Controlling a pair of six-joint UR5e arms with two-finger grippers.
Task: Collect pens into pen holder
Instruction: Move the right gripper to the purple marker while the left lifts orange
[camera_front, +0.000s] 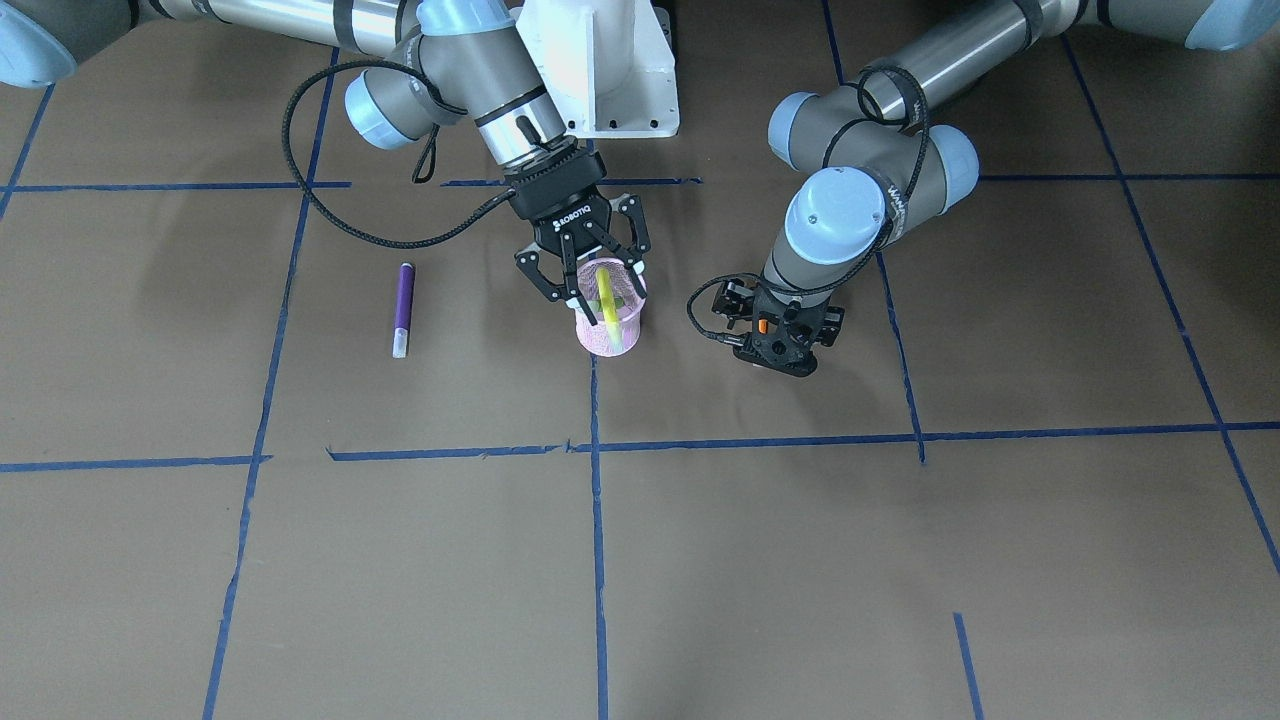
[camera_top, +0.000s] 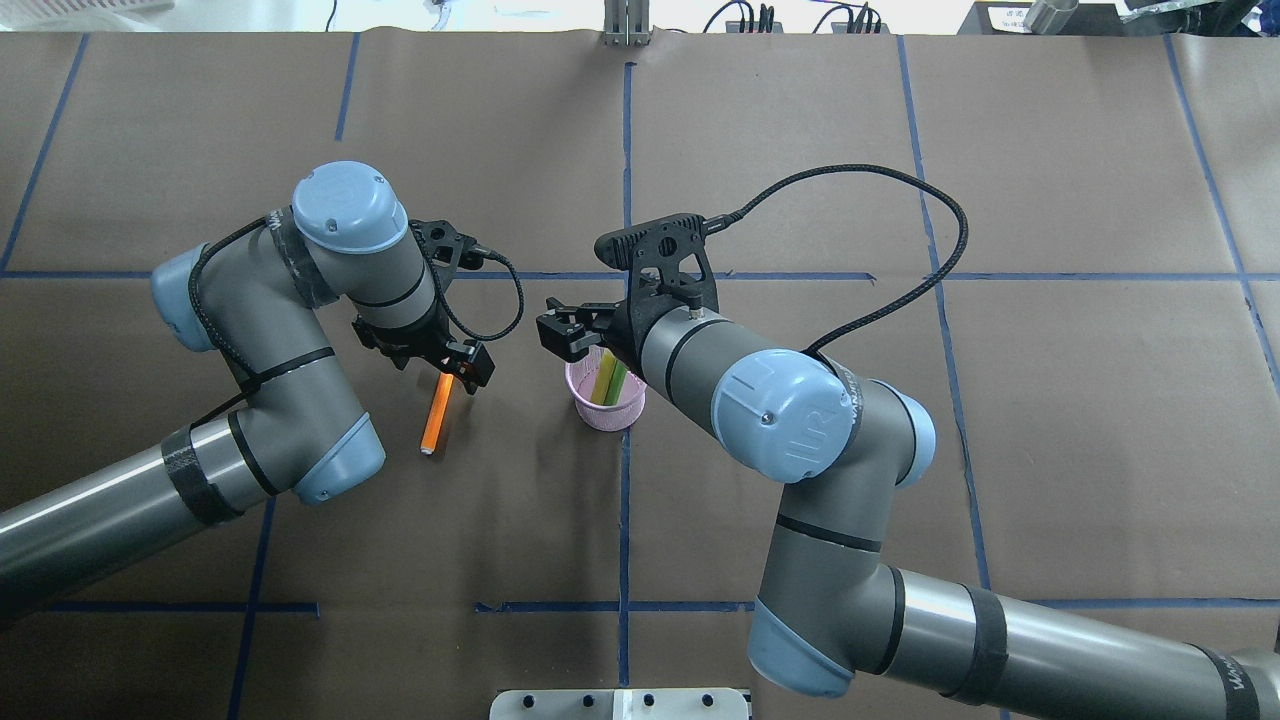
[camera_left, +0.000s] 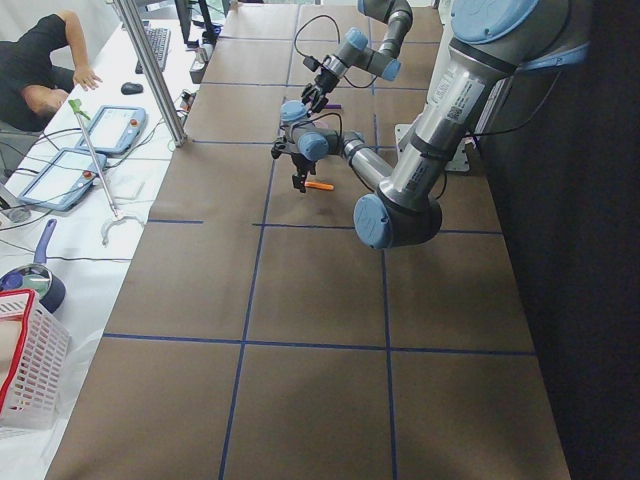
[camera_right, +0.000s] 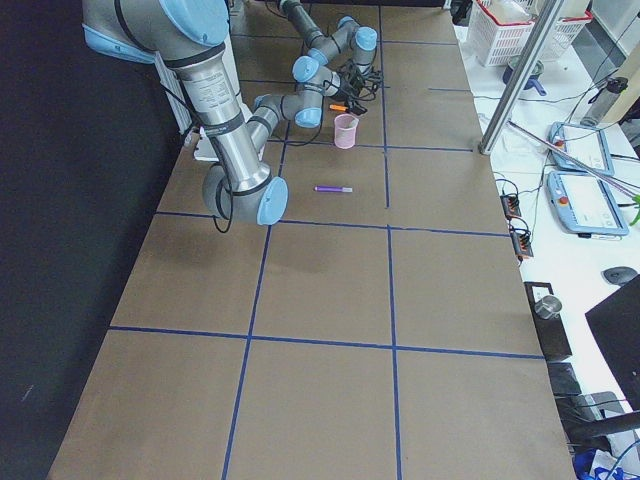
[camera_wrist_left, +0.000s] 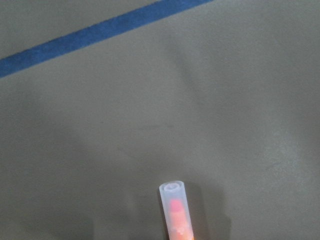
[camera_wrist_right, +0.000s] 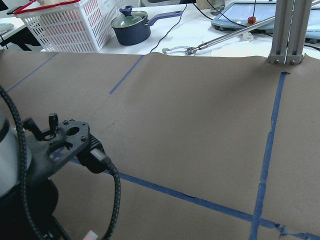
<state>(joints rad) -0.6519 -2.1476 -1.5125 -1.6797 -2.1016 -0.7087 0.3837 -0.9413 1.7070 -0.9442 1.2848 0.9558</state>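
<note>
The pink mesh pen holder (camera_front: 608, 335) stands near the table's middle, also in the overhead view (camera_top: 605, 410). The green pen (camera_front: 607, 300) leans inside it. My right gripper (camera_front: 592, 275) hovers open just above its rim, with the jaws spread either side of the yellow pen's top. My left gripper (camera_front: 780, 340) is beside the holder, open around one end of the orange pen (camera_top: 435, 415). That pen slants toward the robot, with its pale cap end (camera_wrist_left: 174, 200) near the table. The purple pen (camera_front: 403, 308) lies on the table on the holder's other side, apart from both grippers.
The white robot base (camera_front: 600, 70) stands behind the holder. Blue tape lines (camera_front: 597, 520) cross the brown table. Beyond the table's end are a white basket (camera_wrist_right: 65, 25), a blue pot (camera_wrist_right: 131, 27), a metal post (camera_wrist_right: 287, 30) and an operator (camera_left: 40, 70).
</note>
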